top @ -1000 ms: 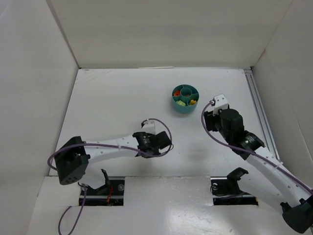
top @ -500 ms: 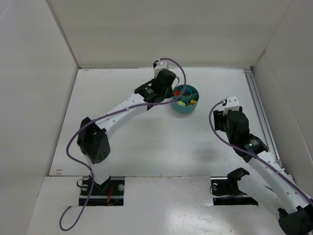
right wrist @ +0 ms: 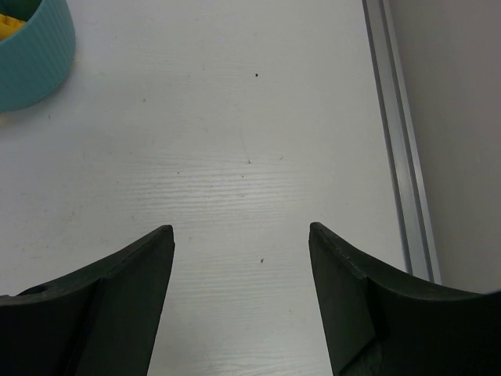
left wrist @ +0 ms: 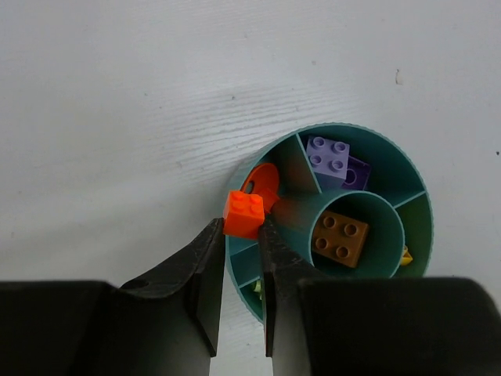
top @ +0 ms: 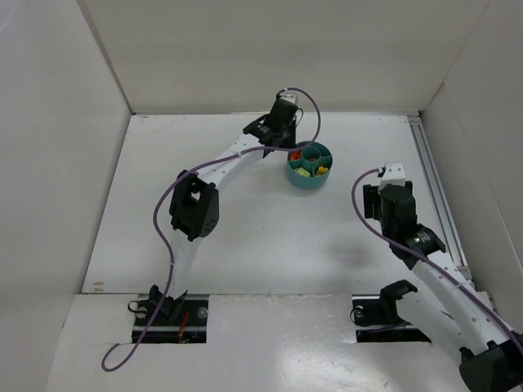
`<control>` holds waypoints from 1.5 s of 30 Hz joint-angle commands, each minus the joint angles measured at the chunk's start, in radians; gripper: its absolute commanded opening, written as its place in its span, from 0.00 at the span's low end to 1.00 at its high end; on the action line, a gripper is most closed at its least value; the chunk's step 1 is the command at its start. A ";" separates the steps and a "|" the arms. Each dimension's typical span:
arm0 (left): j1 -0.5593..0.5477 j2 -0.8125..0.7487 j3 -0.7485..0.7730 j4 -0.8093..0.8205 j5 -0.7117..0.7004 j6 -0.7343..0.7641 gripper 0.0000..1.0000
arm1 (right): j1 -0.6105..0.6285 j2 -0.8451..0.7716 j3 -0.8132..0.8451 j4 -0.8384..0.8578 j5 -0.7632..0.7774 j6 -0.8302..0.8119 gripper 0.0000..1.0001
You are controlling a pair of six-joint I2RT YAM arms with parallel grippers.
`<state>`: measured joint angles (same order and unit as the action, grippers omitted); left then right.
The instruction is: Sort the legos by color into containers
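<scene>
The round teal tub point(top: 309, 183) stands at the back of the table. My left gripper point(top: 289, 145) is at its left rim, shut on an orange-red brick point(left wrist: 243, 213) that it holds just above the rim; the left wrist view shows the fingertips point(left wrist: 241, 229). Under it, a roundish orange piece point(left wrist: 264, 180) lies in a wedge. Purple bricks point(left wrist: 329, 154) lie in the far wedge and a brown brick point(left wrist: 340, 237) in the centre ring of the tub point(left wrist: 368, 131). Yellow point(left wrist: 405, 255) and yellow-green point(left wrist: 257, 288) bits peek from other wedges. My right gripper point(right wrist: 241, 231) is open and empty over bare table.
White walls enclose the table on the left, back and right. A metal rail point(right wrist: 399, 133) runs along the right edge, close to my right gripper point(top: 382, 194). The tub's side point(right wrist: 31, 55) shows at the top left of the right wrist view.
My left arm has swung from the near middle of the table out to the tub's left rim. My right arm has drawn back a little to the right.
</scene>
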<state>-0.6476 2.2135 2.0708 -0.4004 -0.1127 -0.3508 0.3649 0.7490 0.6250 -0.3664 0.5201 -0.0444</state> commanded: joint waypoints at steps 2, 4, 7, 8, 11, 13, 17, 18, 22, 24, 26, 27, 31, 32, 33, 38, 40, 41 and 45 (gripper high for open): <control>0.009 -0.005 0.074 0.054 0.103 0.065 0.07 | -0.007 0.003 -0.004 0.049 0.023 0.015 0.75; 0.009 0.023 0.099 0.054 0.113 0.065 0.07 | -0.007 0.012 -0.004 0.049 0.023 0.015 0.75; 0.009 0.051 0.133 0.044 0.122 0.065 0.09 | -0.007 0.012 -0.004 0.049 0.023 0.015 0.75; 0.009 0.063 0.133 0.044 0.136 0.065 0.09 | -0.007 0.012 -0.004 0.049 0.023 0.015 0.75; 0.009 0.084 0.143 0.044 0.156 0.065 0.10 | -0.007 0.012 -0.004 0.049 0.023 0.015 0.75; 0.009 0.095 0.156 0.044 0.156 0.065 0.11 | -0.007 0.012 -0.004 0.049 0.023 0.015 0.75; 0.009 0.095 0.166 0.044 0.180 0.065 0.15 | -0.017 0.012 -0.004 0.049 0.023 0.015 0.75; 0.009 0.095 0.166 0.044 0.192 0.065 0.15 | -0.017 0.021 -0.004 0.049 0.023 0.015 0.75; 0.009 0.095 0.166 0.035 0.183 0.065 0.26 | -0.017 0.021 -0.004 0.049 0.014 0.015 0.75; 0.009 0.086 0.157 0.035 0.183 0.065 0.31 | -0.017 0.021 -0.004 0.049 0.014 0.015 0.75; 0.009 0.077 0.147 0.035 0.183 0.065 0.35 | -0.017 0.021 -0.004 0.049 0.014 0.015 0.75; 0.009 0.065 0.138 0.035 0.183 0.065 0.41 | -0.017 0.021 -0.004 0.049 0.014 0.015 0.75; 0.009 0.045 0.138 0.035 0.183 0.065 0.42 | -0.017 0.012 0.005 0.040 0.014 0.015 0.75; 0.009 0.031 0.138 0.035 0.183 0.065 0.42 | -0.017 0.012 0.005 0.040 0.014 0.015 0.75; 0.009 0.022 0.138 0.035 0.183 0.065 0.42 | -0.017 0.012 0.005 0.040 0.014 0.015 0.75; 0.009 -0.084 0.092 0.026 0.121 0.075 0.56 | -0.017 0.012 0.025 0.030 0.003 0.006 0.77; 0.009 -0.184 0.017 0.026 0.073 0.075 0.57 | -0.017 0.003 0.025 0.020 -0.006 0.006 0.78; 0.009 -0.227 -0.021 0.044 0.055 0.066 0.57 | -0.017 0.003 0.034 0.020 -0.024 0.006 0.78; 0.009 -0.489 -0.303 0.112 -0.053 0.030 0.65 | -0.017 -0.020 0.035 0.001 -0.084 -0.014 0.80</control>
<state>-0.6392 1.9446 1.8648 -0.3611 -0.0597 -0.2977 0.3538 0.7525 0.6216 -0.3687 0.4850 -0.0494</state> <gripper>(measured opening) 0.633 0.793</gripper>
